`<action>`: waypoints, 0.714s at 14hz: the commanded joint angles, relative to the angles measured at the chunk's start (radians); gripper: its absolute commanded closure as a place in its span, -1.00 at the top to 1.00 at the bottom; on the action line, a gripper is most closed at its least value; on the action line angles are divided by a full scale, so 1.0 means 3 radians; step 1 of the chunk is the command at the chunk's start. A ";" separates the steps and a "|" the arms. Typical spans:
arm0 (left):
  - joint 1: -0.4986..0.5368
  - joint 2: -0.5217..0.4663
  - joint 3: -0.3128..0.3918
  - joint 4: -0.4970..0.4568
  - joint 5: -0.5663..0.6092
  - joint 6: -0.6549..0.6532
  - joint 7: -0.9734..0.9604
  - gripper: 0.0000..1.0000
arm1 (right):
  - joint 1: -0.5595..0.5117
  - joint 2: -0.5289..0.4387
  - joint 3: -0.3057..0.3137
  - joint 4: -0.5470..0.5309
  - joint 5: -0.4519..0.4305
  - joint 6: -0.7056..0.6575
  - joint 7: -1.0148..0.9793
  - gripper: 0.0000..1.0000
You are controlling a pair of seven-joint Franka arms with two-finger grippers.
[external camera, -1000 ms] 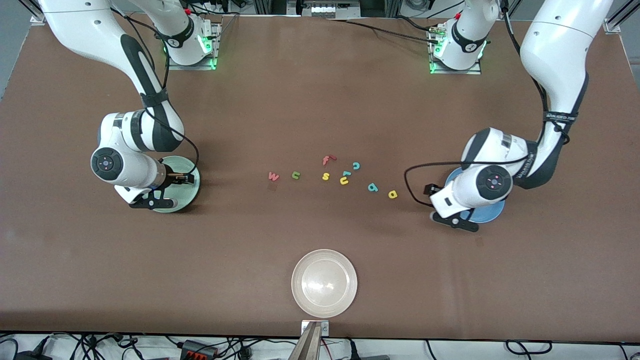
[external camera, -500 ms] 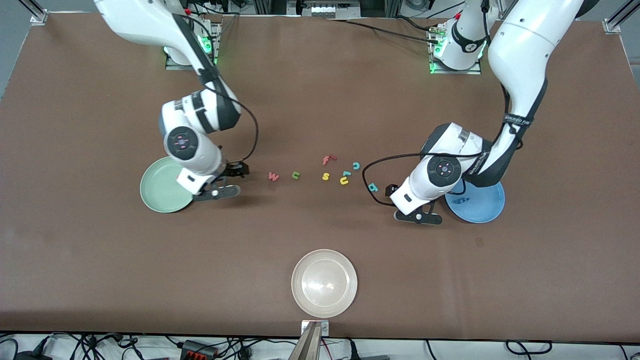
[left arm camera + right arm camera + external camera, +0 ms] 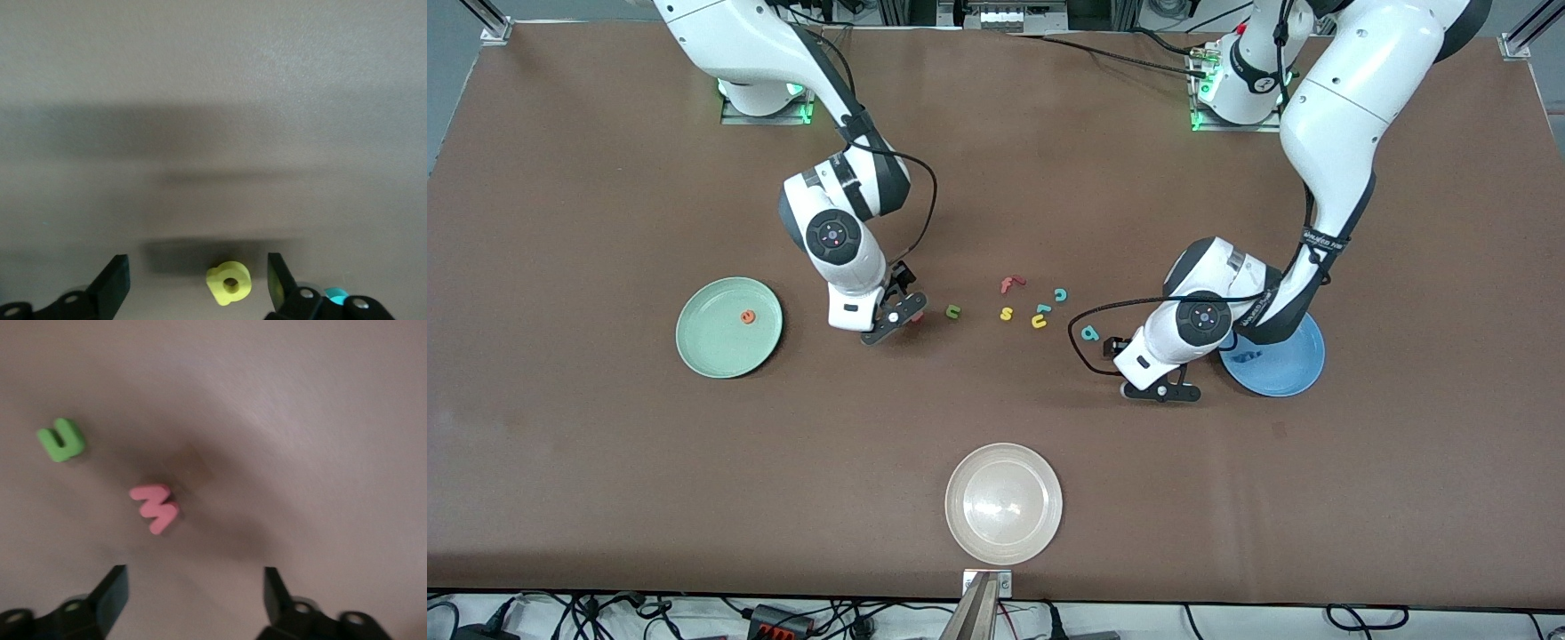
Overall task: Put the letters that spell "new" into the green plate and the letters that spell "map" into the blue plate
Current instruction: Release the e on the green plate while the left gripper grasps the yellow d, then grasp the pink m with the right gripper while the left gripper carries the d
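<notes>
A wide brown table (image 3: 605, 462) — cables (image 3: 783, 618) trail along its near edge.

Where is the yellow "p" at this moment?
The yellow "p" lies on the table between the open left claw's fingers, near the blue plate.

A cream-white plate (image 3: 1004, 503) sits on the brown table (image 3: 605, 462) nearest the front camera, while a red "f" (image 3: 1009, 284), yellow "s" (image 3: 1006, 313), yellow "u" (image 3: 1039, 321) and two small teal hooks (image 3: 1061, 294) cluster mid-table.
</notes>
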 commanded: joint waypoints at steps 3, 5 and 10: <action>-0.0075 0.0009 -0.0008 0.0007 0.0005 0.0013 -0.0192 0.13 | 0.0035 0.0168 -0.0013 0.0006 -0.0022 0.0393 -0.0526 0.51; -0.0080 0.0009 -0.0008 -0.0018 0.0005 0.0013 -0.0207 -0.02 | 0.0137 0.0168 -0.0013 0.0006 -0.0016 0.0394 -0.0531 0.51; -0.0080 0.0004 -0.0003 -0.0064 0.0011 -0.0002 -0.0202 -0.52 | 0.0193 0.0229 -0.0013 0.0022 -0.0077 0.0500 -0.0700 0.48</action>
